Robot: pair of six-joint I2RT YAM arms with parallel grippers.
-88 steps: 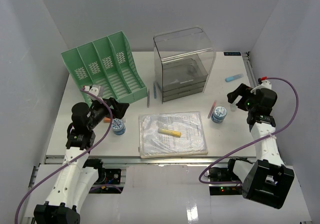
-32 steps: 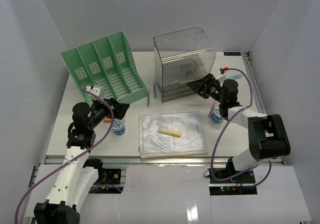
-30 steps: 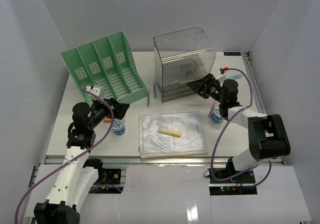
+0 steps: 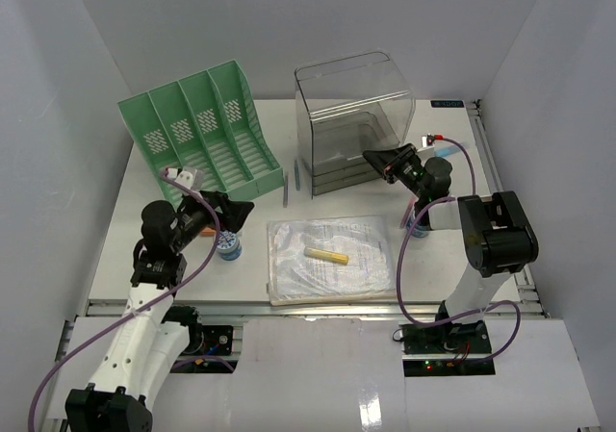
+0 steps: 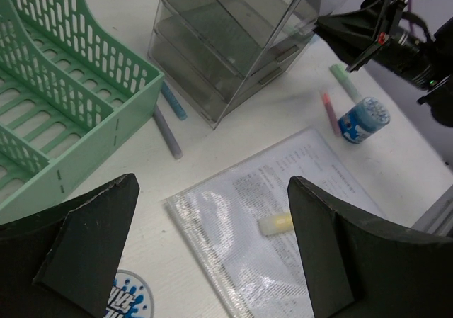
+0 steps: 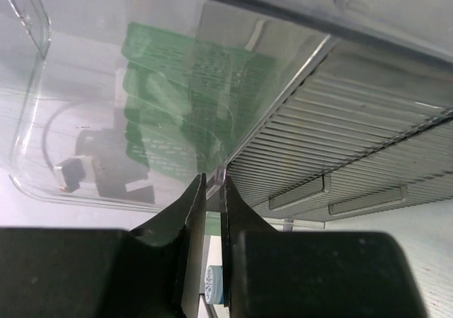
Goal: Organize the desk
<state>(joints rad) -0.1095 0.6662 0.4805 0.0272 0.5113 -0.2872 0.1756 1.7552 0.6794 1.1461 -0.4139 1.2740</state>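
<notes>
The desk spreads under everything, its metal rail along the near edge in front of both arm bases. My right gripper is pressed up to the front of the clear drawer box, clenched to a narrow slit. As far as I can judge, the thin clear edge at the box's corner is pinched between its tips.

That hold worries me most. The plastic is slick and thin, and only the very tips bite it. Any pull off the line of the edge could make it slip out, or flex the wall instead of moving anything. The box also looks light. If I draw back too briskly, the whole unit may slide across the desk or rock forward instead of giving way where I want it to.

The right forearm and its cable hang just above the small blue-and-white tub, so a careless swing there could knock it over.

My left gripper hangs released, jaws spread wide, above the desk between the green file rack and the sleeve of papers. It holds nothing, so it cannot brace the box if it shifts.
</notes>
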